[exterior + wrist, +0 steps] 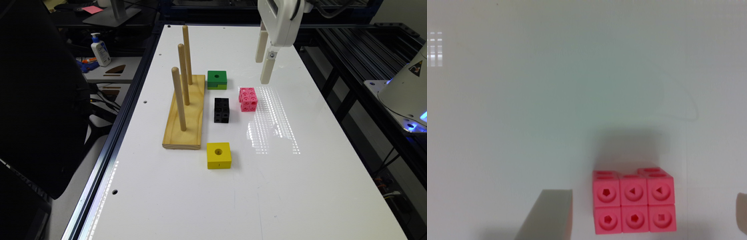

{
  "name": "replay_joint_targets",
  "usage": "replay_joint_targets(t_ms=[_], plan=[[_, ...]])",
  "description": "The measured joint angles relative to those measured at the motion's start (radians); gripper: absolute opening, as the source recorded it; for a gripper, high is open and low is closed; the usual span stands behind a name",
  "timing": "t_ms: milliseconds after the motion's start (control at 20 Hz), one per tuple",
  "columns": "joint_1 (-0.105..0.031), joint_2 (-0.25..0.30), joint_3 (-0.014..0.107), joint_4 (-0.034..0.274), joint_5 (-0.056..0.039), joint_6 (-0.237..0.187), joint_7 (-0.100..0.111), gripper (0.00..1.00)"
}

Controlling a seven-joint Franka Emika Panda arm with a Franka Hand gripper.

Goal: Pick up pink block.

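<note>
Wrist view has the pink block (634, 201) sitting on the white tabletop (552, 90) between my two fingertips, one pad (549, 212) close on one side and the other just peeking in at the frame edge. My claw (647, 215) is spread wide, released, touching nothing. The block's facing side shows six small cubes with round holes, and its shadow falls on the tabletop behind it.

From the exterior view, my claw (264, 71) hangs above the tabletop (300, 186), just past the pink block (248, 99) and toward the exterior view's right of it, with a clear gap down to the surface. The pink block rests flat, apart from everything else.

That same view takes in what the wrist camera misses: a black block (222, 110) near the pink one on the exterior view's left, a green block (217, 80) with a hole beyond it, a yellow block (219, 155) with a hole nearer the camera, and a wooden base (186, 116) carrying three upright pegs (179, 98), all bare.
</note>
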Motion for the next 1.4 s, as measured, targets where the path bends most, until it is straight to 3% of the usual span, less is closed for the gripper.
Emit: replay_joint_targets(t_ms=[400,1000,1200,1400], plan=[[0.000,0.147,0.001,0.003,0.0000,0.145,0.000,1.00],[0.000,0.165,0.006,0.019,0.0000,0.153,0.002,1.00],[0.000,0.216,0.007,0.022,0.0000,0.197,0.002,1.00],[0.000,0.269,0.010,0.048,0.0000,0.227,0.004,1.00]])
